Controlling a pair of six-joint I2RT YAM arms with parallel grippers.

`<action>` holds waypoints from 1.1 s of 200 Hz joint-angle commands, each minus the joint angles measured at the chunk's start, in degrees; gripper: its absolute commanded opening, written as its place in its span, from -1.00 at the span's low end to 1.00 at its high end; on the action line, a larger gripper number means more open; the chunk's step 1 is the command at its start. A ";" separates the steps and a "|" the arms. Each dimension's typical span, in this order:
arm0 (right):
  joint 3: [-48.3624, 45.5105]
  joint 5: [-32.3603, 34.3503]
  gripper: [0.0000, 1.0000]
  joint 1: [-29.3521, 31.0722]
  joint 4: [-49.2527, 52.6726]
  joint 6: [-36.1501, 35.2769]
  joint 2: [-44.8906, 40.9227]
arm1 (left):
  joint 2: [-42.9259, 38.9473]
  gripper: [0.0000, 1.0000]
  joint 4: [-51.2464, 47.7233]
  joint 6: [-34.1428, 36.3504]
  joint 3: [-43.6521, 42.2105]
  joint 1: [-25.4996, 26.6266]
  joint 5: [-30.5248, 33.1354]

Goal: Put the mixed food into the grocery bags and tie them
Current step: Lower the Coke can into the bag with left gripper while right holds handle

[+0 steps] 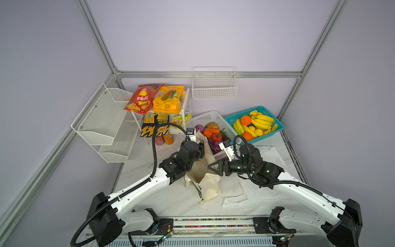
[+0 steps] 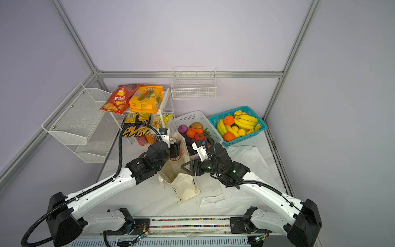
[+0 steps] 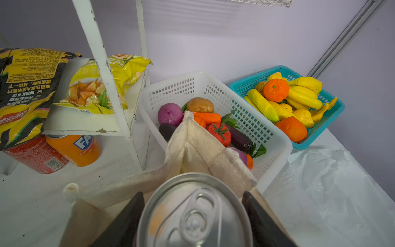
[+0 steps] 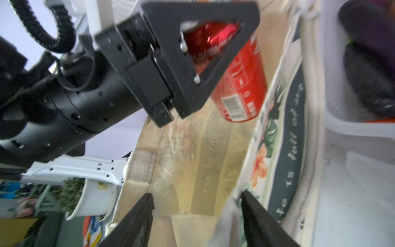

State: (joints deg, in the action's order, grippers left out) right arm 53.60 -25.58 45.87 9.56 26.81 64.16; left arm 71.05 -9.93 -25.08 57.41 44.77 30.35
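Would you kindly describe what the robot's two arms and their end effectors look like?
The left arm and right arm have white shell links with bulky black joints and shoulders. A ribbed black cable conduit runs along each. The left end effector and right end effector are matt black, with open triangular-frame fingers. A white camera bracket sits at the wrist.

Table [image 1: 166,196] w/ tote [image 1: 210,189], plastic bag [image 1: 252,196], white basket [image 1: 205,116].

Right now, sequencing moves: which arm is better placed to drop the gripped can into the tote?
Left. The left jaws clamp the can over the open tote; the right jaws stand open, empty.
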 commanded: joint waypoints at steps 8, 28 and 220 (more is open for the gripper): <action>4.58 8.52 0.42 0.01 6.30 -5.15 -0.36 | 0.32 -0.68 8.25 -2.34 -0.95 0.23 1.39; 6.25 9.11 0.43 0.01 9.67 -8.09 1.26 | 1.99 -0.68 8.58 -2.43 -0.26 0.23 1.20; 1.77 -1.46 -0.10 0.09 11.10 -8.31 -2.08 | 11.87 -0.72 11.17 -1.11 0.45 0.54 5.38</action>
State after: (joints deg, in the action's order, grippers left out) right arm 57.04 -22.79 45.80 25.32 16.19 63.05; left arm 81.67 -7.42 -26.83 57.25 45.52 33.32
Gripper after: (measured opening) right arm 0.461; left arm 0.642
